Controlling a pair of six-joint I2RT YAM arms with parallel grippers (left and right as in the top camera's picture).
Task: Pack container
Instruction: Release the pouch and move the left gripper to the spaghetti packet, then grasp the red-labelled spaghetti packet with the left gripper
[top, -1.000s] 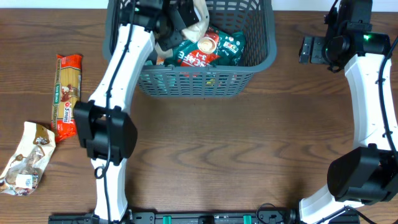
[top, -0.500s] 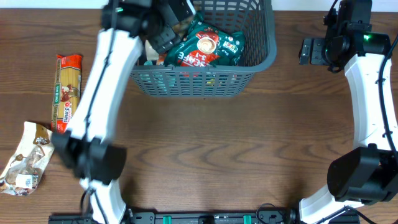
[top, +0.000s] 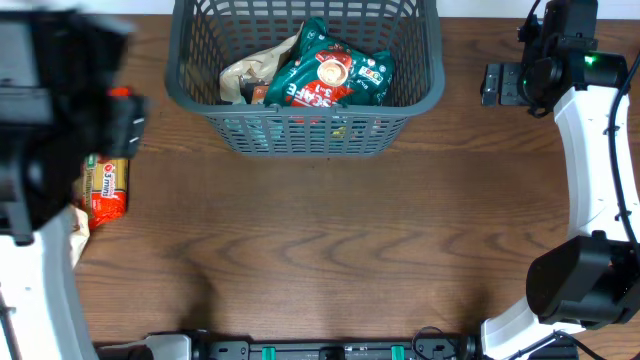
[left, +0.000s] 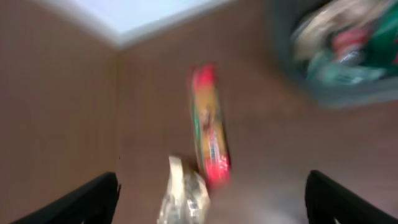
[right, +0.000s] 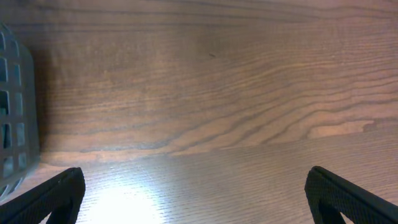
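Overhead coverage gives the whole layout: the container (top: 305, 130) is seen standing at the far middle of the table (top: 350, 250), while the left arm (top: 40, 150) is shown only as a large blurred mass at the left edge, partly covering a long pasta packet (top: 105, 185) that lies on the wood. The left wrist view, itself heavily blurred, shows what the arm hides from above: the pasta packet (left: 208, 124) is seen at full length, with a crumpled pale bag (left: 183, 196) touching or just beside its near end, and the container (left: 348, 93) is caught in the upper right corner. In the right wrist view little is shown beyond bare wood and a strip of the container's slatted wall (right: 12, 112) at the left edge. The container is a large dark grey plastic basket with lattice sides and a thick rim. A green printed packet (top: 335, 75) is seen inside it, leaning over a pale, crinkled packet (top: 250, 78) to its left; smaller items beneath them cannot be made out. The left fingers (left: 81, 202) are spread wide apart at the bottom corners of their view, above the table, with nothing held between them and nothing touched. The right fingers (right: 50, 196) are likewise spread wide, nothing is gripped, and they are held above the wood just to the right of the container, apart from it.
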